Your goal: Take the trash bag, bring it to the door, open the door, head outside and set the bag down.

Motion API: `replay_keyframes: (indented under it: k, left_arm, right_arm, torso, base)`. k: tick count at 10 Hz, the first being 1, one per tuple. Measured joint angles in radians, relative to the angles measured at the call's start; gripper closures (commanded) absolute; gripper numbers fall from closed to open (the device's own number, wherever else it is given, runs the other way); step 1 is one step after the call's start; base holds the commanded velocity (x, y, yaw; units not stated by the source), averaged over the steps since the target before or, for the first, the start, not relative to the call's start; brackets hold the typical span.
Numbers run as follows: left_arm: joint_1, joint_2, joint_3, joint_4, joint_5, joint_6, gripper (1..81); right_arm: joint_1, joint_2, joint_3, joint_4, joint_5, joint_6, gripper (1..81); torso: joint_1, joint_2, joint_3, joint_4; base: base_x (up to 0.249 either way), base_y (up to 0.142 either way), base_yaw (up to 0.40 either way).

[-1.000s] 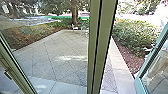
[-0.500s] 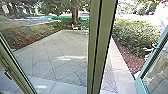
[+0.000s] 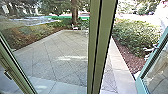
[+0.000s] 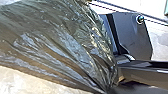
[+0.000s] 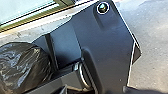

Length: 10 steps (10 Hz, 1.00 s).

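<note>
A black, glossy plastic trash bag [image 4: 57, 47] spreads out from the fingers of the left gripper [image 4: 106, 91], which look closed on its gathered neck; the right gripper's state I cannot tell. Ahead of those fingers, the upright green door post [image 3: 102, 47] could snag and tear the thin plastic if the robot passes too close.

Bright daylight washed out the background beyond the hedge [image 3: 136, 35] almost to white in the head view, while a pale sunlit patch broke the softer shade on the paving [image 3: 45, 58]. In the wrist views, silvery glints streaked the trash bag [image 4: 52, 45], and light paled the floor [image 5: 150, 32]
</note>
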Motion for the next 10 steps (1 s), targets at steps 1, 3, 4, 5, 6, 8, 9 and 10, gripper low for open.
replay_keyframes:
  k: [1,3,4,5,6,8,9,10]
  left_arm:
    - [0.000,0.001,0.000,0.000,0.000,0.000,81.1]
    - [-0.002,0.000,0.000,0.000,0.000,0.000,81.1]
    - [-0.002,0.000,0.000,0.000,0.000,0.000,81.1]
    - [-0.002,0.002,0.000,0.000,0.000,0.000,81.1]
    - [-0.002,0.003,0.000,0.001,0.000,0.000,81.1]
    - [-0.002,0.003,0.000,0.009,0.001,0.000,81.1]
    - [-0.002,0.002,0.000,0.019,0.003,0.000,81.1]
    - [-0.002,0.002,0.000,0.019,0.004,0.000,81.1]
  right_arm:
    - [-0.003,0.007,-0.007,0.000,0.000,0.000,1.0]
    - [-0.003,0.019,-0.022,0.000,0.000,0.000,1.0]
    - [-0.003,0.020,-0.023,0.000,0.000,0.000,1.0]
    - [-0.003,0.021,-0.024,0.000,0.000,0.000,1.0]
    - [-0.004,0.024,-0.025,0.000,0.000,0.000,1.0]
    - [-0.003,0.033,-0.025,0.000,-0.001,0.000,1.0]
    - [-0.003,0.036,-0.025,0.000,-0.001,0.000,1.0]
    - [-0.003,0.035,-0.025,0.000,-0.002,0.000,1.0]
  torso:
    - [0.000,0.000,0.000,0.000]
    - [0.000,0.000,0.000,0.000]
    - [0.000,0.000,0.000,0.000]
    - [0.000,0.000,0.000,0.000]
    - [0.000,0.000,0.000,0.000]
    - [0.000,0.000,0.000,0.000]
    - [0.000,0.000,0.000,0.000]
    - [0.000,0.000,0.000,0.000]
  base:
    - [0.000,0.000,0.000]
    - [0.000,0.000,0.000]
    - [0.000,0.000,0.000]
    - [0.000,0.000,0.000]
    - [0.000,0.000,0.000]
    - [0.000,0.000,0.000]
    - [0.000,0.000,0.000]
    - [0.000,0.000,0.000]
